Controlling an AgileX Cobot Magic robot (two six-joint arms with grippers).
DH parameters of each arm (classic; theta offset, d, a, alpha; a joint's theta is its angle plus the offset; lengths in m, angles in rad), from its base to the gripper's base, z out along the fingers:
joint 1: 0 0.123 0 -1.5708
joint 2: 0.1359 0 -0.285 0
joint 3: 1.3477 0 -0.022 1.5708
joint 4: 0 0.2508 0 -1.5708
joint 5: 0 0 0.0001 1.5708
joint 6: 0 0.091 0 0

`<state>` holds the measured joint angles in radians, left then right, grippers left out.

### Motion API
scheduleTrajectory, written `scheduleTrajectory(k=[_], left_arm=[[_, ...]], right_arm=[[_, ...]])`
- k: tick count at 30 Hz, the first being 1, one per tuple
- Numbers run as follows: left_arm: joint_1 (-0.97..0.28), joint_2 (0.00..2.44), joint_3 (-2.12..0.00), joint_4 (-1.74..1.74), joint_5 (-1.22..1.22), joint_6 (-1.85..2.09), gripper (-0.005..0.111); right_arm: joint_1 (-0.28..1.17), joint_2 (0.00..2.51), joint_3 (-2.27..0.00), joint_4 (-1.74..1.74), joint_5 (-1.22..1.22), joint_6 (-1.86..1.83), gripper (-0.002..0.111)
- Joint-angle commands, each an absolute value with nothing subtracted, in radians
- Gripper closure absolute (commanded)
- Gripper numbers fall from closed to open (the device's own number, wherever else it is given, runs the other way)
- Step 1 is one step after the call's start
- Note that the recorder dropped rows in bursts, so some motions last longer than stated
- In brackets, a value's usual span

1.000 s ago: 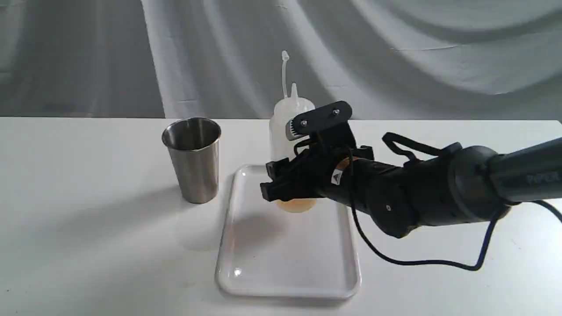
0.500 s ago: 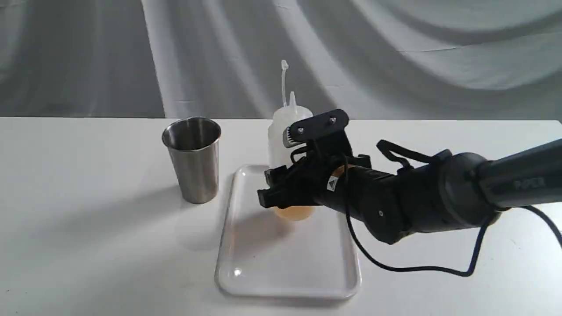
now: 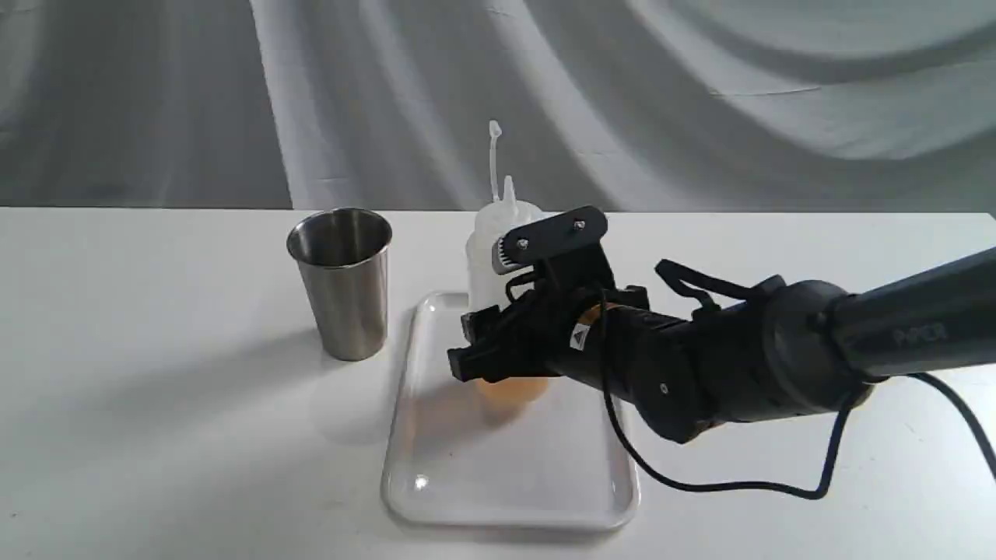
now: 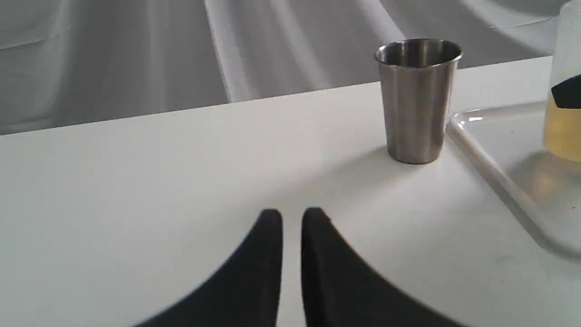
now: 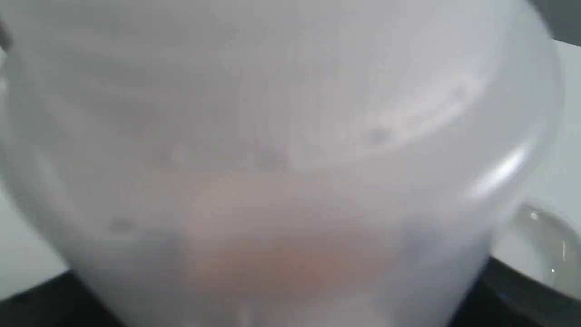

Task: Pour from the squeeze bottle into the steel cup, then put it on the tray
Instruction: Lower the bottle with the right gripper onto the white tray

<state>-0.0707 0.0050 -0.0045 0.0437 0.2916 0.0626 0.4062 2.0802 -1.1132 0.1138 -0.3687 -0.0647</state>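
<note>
Steel cup (image 3: 342,288) clear at 9 o'clock of squeeze bottle (image 3: 490,257), right gripper (image 3: 498,359) clamped on it over tray (image 3: 506,474), left gripper (image 4: 292,218) pinched nearly together; bottle lower, more leftward than before.

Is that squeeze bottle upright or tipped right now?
Upright: the squeeze bottle has its nozzle pointing straight up while the right gripper holds it over the tray.

Pale lettering is showing on the dark forearm tube (image 3: 922,336) of the right arm, reading roughly "PiPER", though the letters are coming through faint and soft. A small white triangle mark (image 3: 578,337) is sitting on the black wrist housing (image 3: 622,354); any wording beside it is too small to read.
</note>
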Motion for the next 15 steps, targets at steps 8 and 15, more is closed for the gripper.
scheduleTrajectory(k=[8, 15], left_arm=[[-0.074, 0.000, 0.000, 0.044, 0.285, 0.061, 0.098], [-0.074, 0.000, 0.000, 0.044, 0.285, 0.061, 0.098]], right_arm=[[0.410, 2.067, -1.114, 0.126, -0.402, -0.075, 0.073], [0.410, 2.067, -1.114, 0.126, -0.400, -0.079, 0.069]])
